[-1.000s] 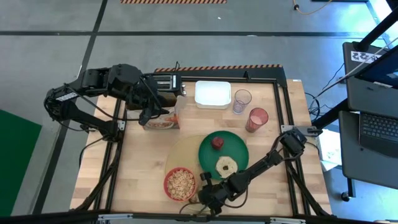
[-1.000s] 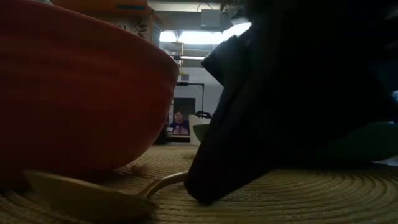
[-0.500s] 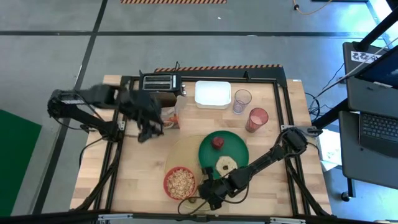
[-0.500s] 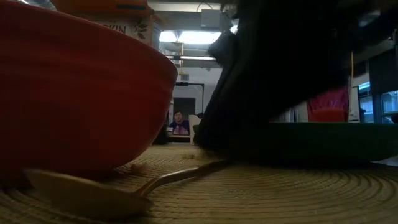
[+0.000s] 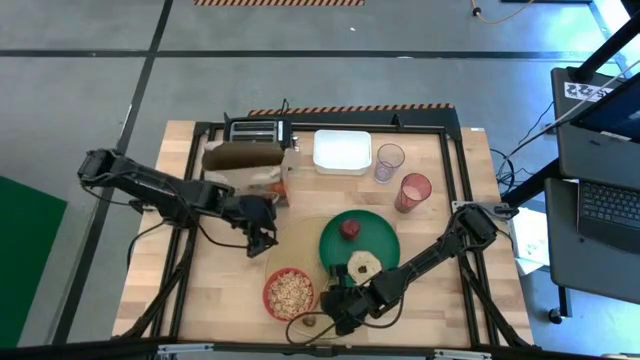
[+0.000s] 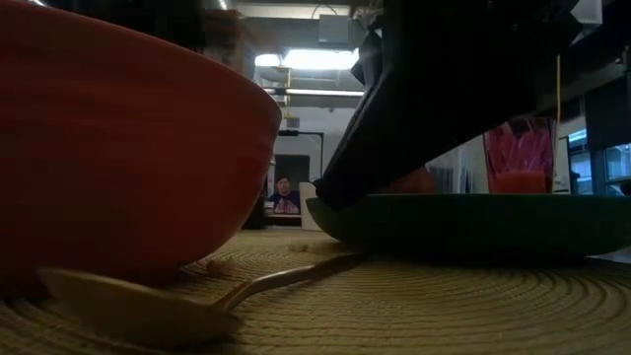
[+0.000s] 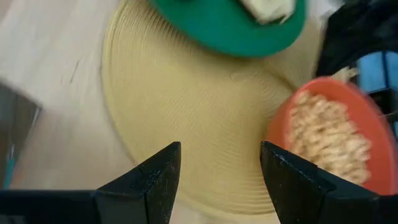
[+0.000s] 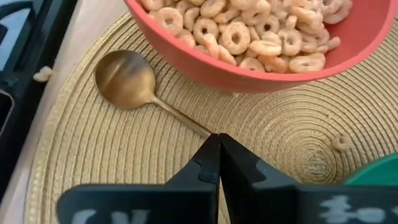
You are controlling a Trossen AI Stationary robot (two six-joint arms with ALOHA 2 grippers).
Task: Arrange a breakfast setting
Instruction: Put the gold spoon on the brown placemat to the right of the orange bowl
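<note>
The tan mat (image 5: pixel 295 245) carries the green plate (image 5: pixel 378 240) with the bagel (image 5: pixel 362 266) and the red apple (image 5: pixel 349 229). It also carries the red bowl of cereal (image 5: pixel 290 294) and a gold spoon (image 8: pixel 124 78), which lies flat beside the bowl. The pink cup (image 5: pixel 412 190) stands on the table beyond the plate. My right gripper (image 8: pixel 219 140) is shut and empty, raised a little above the spoon's handle end (image 6: pixel 335 264). My left gripper (image 7: pixel 217 168) is open and empty over the mat's left edge (image 5: pixel 268 250).
A cereal box (image 5: pixel 250 165), a black toaster (image 5: pixel 255 130), a white tray (image 5: pixel 343 150) and a clear glass (image 5: pixel 389 160) stand along the far side. A few loose cereal rings (image 8: pixel 340 143) lie on the mat. Bare wood (image 5: pixel 225 280) lies left of the mat.
My left gripper has swung away from the cereal box, toward the near edge, and now hangs at the mat's left edge. My right gripper has risen off the mat at the spoon's handle and drawn back toward the plate. The spoon stays flat on the mat.
</note>
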